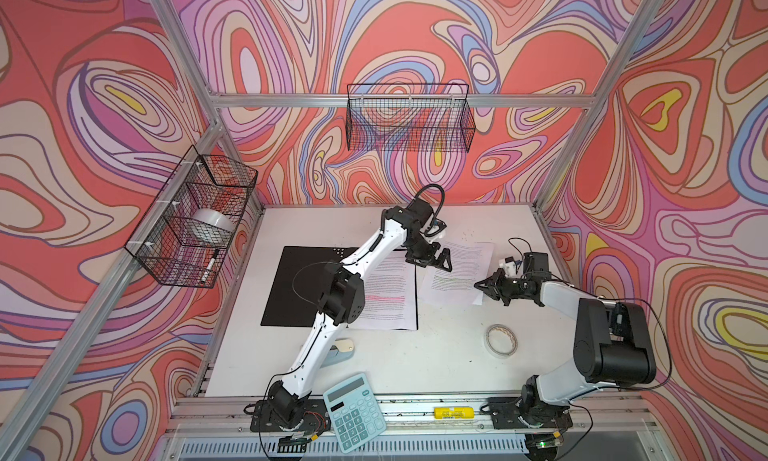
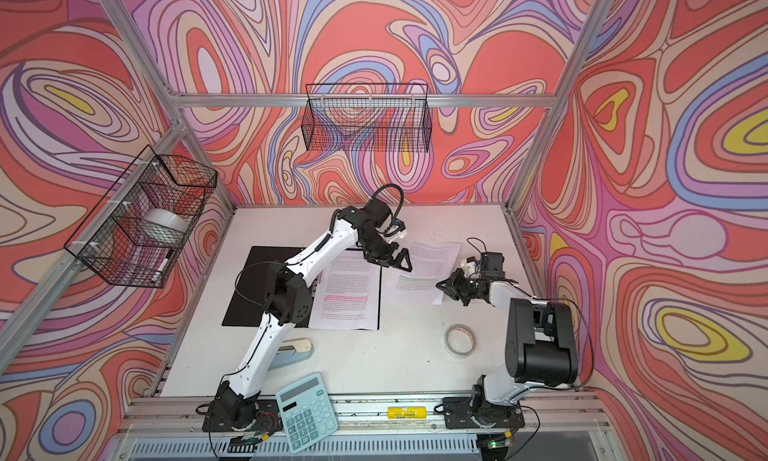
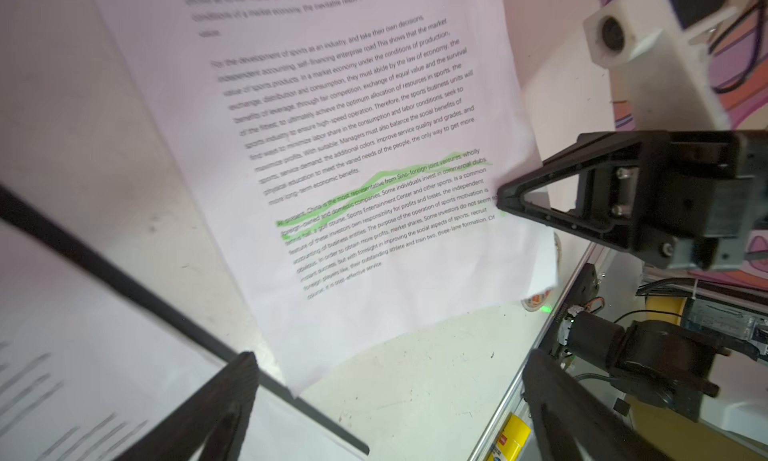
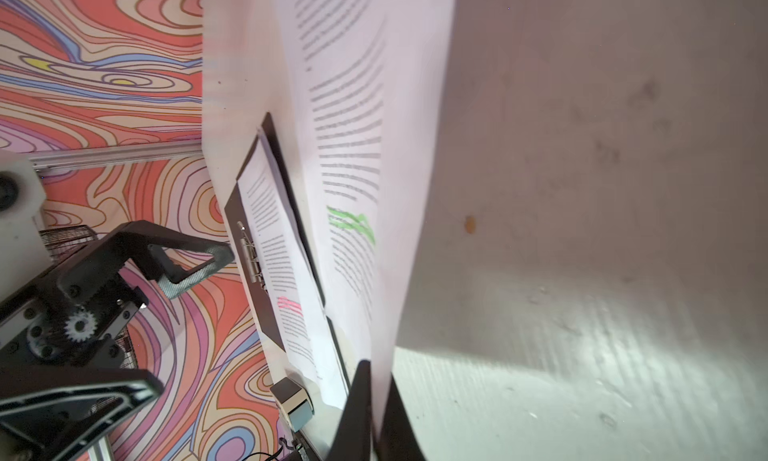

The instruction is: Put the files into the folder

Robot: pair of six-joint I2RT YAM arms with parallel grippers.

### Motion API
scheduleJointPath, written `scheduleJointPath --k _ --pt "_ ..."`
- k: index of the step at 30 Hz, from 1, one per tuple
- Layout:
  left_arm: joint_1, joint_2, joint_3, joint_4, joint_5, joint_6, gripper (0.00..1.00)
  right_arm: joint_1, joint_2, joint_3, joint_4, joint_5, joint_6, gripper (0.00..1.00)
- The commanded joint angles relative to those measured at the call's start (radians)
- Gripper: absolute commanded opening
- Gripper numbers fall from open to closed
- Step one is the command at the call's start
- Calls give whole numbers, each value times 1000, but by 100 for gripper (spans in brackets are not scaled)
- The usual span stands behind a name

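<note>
White table (image 1: 436,355): right end effector (image 1: 478,285) pinches "Sino-foreign" sheet (image 1: 457,268), left end effector (image 1: 430,263) gapes empty.

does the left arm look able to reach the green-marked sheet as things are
Likely yes: the left gripper hangs open at an edge of the green-marked sheet, nothing between them; the right gripper pinches only the opposite edge.
</note>
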Motion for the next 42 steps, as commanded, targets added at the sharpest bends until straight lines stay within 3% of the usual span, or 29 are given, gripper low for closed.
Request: scheduleJointPath --k 1,9,14,27,30,42 --pt "84 -162 7 -36 14 18 100 -5 -47 100 -118 -2 -70 0" --pt "334 -384 -137 25 13 -68 100 14 -55 388 -329 -50 -120 0" --pt "466 -466 -221 63 17 -114 100 127 14 602 -478 -48 -170 0" --pt "589 -483 -277 90 63 -149 100 487 152 889 -486 -17 -117 0" --pt "596 -480 -279 93 63 -152 100 528 153 883 -422 -21 -70 0" --pt "596 -464 -294 99 80 -168 100 576 105 515 -54 -19 143 0"
